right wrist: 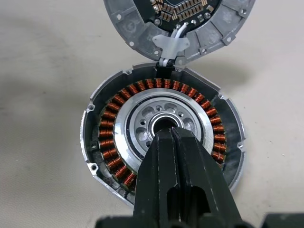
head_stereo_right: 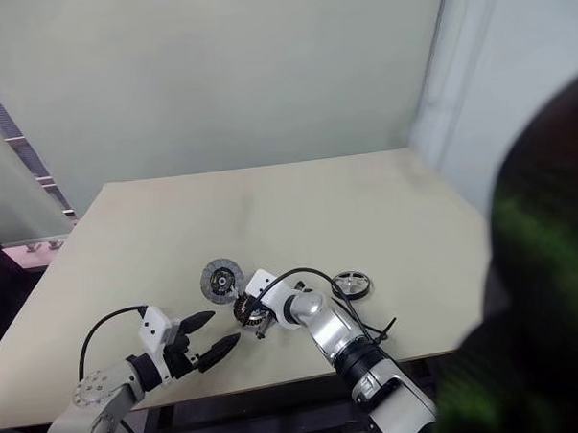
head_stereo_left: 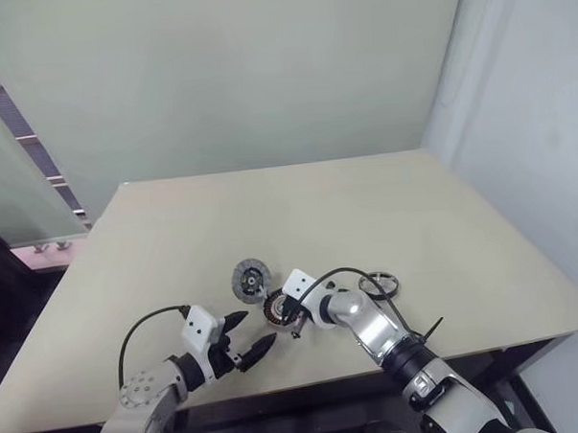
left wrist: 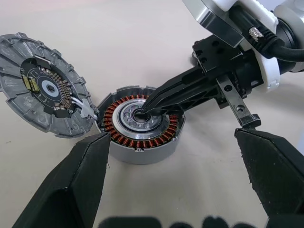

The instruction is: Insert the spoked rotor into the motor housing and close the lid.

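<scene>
Beige tabletop [head_stereo_left: 385,212], pale wall behind. One motor housing [left wrist: 140,124]: grey rim, copper winding ring, silvery hub, empty of rotor. One grey lid [left wrist: 40,85], lying open, touching housing's edge. One spoked rotor [head_stereo_left: 380,286], apart on table. Right gripper [right wrist: 173,135] closed, tips at hub bore, holding nothing. Left gripper [head_stereo_left: 251,339] spread wide, empty.

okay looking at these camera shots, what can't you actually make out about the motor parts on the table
- Spoked rotor: too small in the head views to count its spokes.
- Motor housing: near rim hidden by the shut right gripper in the right wrist view.
- Lid: cut off by that picture's edge.
- Lid's outer side: faces the table.
</scene>
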Robot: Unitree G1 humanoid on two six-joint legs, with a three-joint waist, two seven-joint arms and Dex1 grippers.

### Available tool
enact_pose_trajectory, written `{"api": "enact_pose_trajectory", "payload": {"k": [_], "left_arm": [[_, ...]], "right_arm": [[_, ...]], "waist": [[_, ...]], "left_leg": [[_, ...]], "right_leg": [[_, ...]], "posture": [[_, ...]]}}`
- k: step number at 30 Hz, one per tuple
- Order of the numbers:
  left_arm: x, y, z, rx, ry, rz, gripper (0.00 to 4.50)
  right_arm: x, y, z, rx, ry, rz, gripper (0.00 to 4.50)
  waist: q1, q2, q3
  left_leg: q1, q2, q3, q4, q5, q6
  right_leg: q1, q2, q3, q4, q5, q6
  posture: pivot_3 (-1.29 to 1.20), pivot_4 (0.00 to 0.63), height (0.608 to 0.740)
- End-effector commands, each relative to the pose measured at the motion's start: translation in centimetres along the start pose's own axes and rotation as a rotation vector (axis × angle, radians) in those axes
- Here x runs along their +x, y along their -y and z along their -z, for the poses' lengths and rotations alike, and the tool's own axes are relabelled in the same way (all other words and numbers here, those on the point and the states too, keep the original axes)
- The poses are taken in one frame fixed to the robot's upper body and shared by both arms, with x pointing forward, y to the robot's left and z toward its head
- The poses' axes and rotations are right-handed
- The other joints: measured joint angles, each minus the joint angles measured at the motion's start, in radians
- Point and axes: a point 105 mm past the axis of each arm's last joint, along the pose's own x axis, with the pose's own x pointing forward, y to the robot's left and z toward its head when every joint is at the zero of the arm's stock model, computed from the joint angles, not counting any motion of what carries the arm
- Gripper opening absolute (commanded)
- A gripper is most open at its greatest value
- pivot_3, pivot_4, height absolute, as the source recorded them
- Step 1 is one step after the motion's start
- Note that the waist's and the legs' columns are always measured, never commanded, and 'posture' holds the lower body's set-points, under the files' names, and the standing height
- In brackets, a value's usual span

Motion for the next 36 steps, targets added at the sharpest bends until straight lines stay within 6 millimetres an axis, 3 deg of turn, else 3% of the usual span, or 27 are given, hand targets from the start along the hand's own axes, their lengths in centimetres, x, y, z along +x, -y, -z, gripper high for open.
{"api": "enact_pose_trajectory", "payload": {"k": [1, 16, 26, 36], "left_arm": [[0.0, 0.0, -1.1, 0.028, 0.036, 0.004, 4.50], [-0.1, 0.1, -1.0, 0.025, 0.035, 0.002, 4.50], [0.1, 0.3, -1.0, 0.022, 0.036, 0.012, 4.50], [0.2, 0.1, -1.0, 0.026, 0.036, 0.007, 4.50]], "right_arm": [[-0.1, 0.0, -1.5, -0.028, 0.043, 0.004, 0.03], [0.3, 2.0, -0.9, -0.101, -0.017, 0.123, 0.03], [-0.2, 3.4, -1.9, -0.152, 0.012, 0.210, 0.03], [-0.2, 2.2, -2.6, 0.016, 0.060, 0.124, 0.03]], "waist": [[0.000, 0.000, 0.000], [0.000, 0.000, 0.000], [0.000, 0.000, 0.000], [0.000, 0.000, 0.000]], "left_leg": [[0.000, 0.000, 0.000, 0.000, 0.000, 0.000], [0.000, 0.000, 0.000, 0.001, 0.001, -0.001], [0.000, 0.000, 0.000, 0.003, 0.002, -0.001], [-0.001, 0.002, -0.001, -0.002, 0.002, -0.001]], "right_leg": [[0.000, 0.000, 0.000, 0.000, 0.000, 0.000], [0.001, 0.000, 0.000, 0.001, 0.000, 0.000], [0.001, 0.000, 0.000, 0.001, 0.000, -0.001], [-0.001, 0.003, 0.001, 0.000, 0.000, 0.000]], "posture": [[0.00, 0.000, 0.740], [0.00, 0.000, 0.740], [0.00, 0.000, 0.740], [0.00, 0.000, 0.740]]}}
